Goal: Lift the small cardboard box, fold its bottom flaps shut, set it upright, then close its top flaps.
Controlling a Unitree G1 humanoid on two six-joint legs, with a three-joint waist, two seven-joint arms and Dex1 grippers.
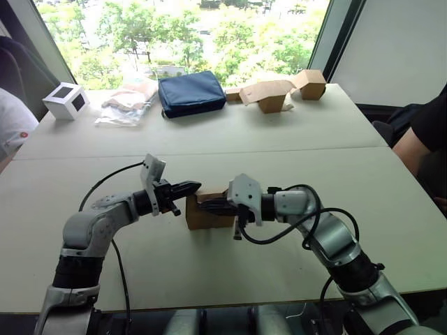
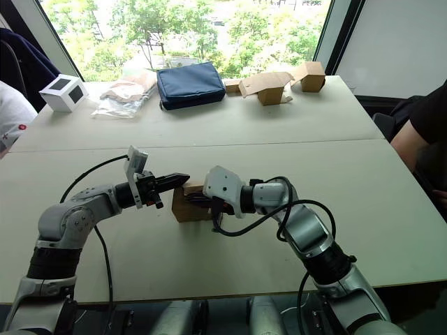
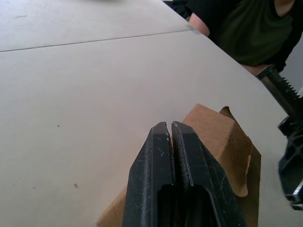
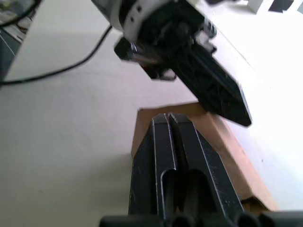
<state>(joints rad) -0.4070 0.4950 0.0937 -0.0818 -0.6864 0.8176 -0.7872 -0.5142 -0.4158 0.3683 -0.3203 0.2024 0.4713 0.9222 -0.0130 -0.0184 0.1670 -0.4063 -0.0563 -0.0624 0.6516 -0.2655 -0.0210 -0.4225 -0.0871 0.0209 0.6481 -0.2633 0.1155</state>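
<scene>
The small cardboard box (image 1: 204, 220) sits on the table between my two arms. My left gripper (image 1: 198, 186) is shut, with its tips at the box's upper left edge. My right gripper (image 1: 202, 205) is also shut and empty. Its fingers lie across the box's top from the right. The left wrist view has the shut fingertips (image 3: 170, 126) over the box (image 3: 215, 135), and a flap (image 3: 247, 163) with a curved edge folded down along the box's side. In the right wrist view the shut fingers (image 4: 165, 142) rest on the box (image 4: 222, 142), with the left gripper (image 4: 215, 92) just beyond. The bottom flaps are hidden.
At the table's far edge stand a white cube with a dark window (image 1: 66, 100), a plastic bag (image 1: 129, 103), a navy pouch (image 1: 191, 93) and paler cardboard boxes (image 1: 274, 94). A person's arm (image 1: 419, 136) is at the right, another person (image 1: 10, 125) at the left.
</scene>
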